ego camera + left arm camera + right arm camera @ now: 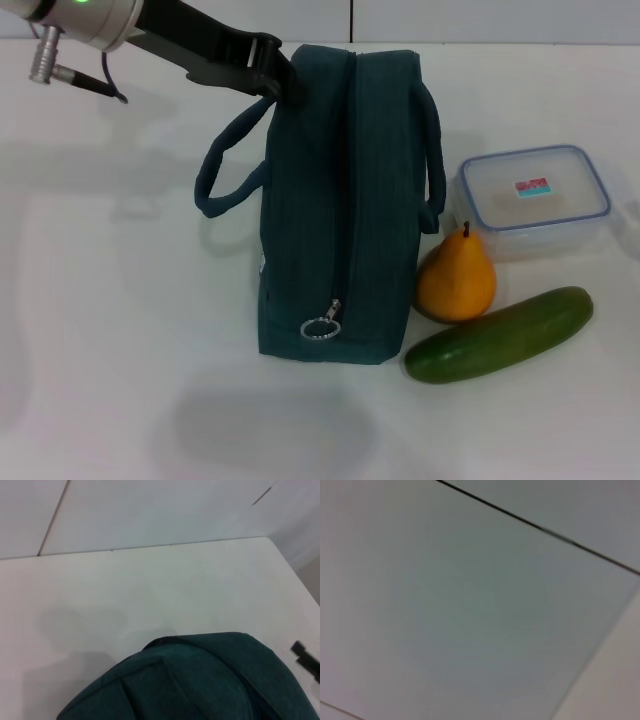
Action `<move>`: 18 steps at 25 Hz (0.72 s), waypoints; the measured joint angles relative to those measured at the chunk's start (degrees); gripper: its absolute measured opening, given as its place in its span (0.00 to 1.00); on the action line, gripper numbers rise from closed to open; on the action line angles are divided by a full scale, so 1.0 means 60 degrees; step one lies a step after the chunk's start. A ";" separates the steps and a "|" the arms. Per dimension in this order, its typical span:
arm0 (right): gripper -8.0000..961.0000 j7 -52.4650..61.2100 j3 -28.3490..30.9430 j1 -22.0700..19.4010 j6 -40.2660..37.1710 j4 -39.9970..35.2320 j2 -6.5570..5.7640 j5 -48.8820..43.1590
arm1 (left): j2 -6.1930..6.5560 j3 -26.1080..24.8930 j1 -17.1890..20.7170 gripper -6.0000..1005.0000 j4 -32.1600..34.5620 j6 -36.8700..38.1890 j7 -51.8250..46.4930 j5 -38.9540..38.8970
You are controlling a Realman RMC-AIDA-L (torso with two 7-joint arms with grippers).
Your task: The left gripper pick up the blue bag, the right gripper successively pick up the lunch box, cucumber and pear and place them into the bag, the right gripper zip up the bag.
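The blue bag (340, 200) stands upright at the middle of the head view, its zipper open down to the metal ring pull (320, 327). A faint shadow lies on the table apart from its base. My left gripper (283, 80) reaches in from the upper left and is shut on the bag's far top end, beside one loop handle (225, 170). The left wrist view shows the bag's (200, 680) fabric close below. To the bag's right lie the lunch box (530, 198), the pear (457, 280) and the cucumber (500, 335). My right gripper is out of view.
The white table (100, 350) stretches to the left of and in front of the bag. A wall (480, 18) rises behind the table. The right wrist view shows only pale flat panels (470, 605) with dark seams.
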 joint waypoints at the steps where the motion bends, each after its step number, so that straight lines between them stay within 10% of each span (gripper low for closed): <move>1: 0.88 0.0229 -0.0027 0.0070 0.0181 0.0068 0.0014 -0.0060 | -0.0003 -0.0001 0.0007 0.08 0.0000 0.0000 0.0036 -0.0004; 18: 0.88 0.0507 -0.0059 0.1032 0.1154 0.0603 0.0055 -0.0210 | -0.0018 0.0014 0.0191 0.08 -0.0019 0.0040 0.0364 -0.0259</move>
